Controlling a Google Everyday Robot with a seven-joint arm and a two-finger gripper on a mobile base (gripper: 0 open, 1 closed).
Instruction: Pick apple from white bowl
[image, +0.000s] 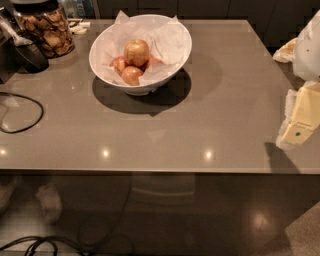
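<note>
The golden-yellow apple sits on top of the fruit in the white bowl, which is lined with crumpled white paper and stands on the grey table's far middle-left. Smaller, redder apples lie beside and below it in the bowl. My gripper, cream-coloured with a green dot, hangs over the table's right edge, well to the right of the bowl and nearer the front. It holds nothing that shows.
A glass jar of brown snacks stands at the table's far left, with a black rounded object in front of it. A black cable loops over the left side. More cables lie on the floor below.
</note>
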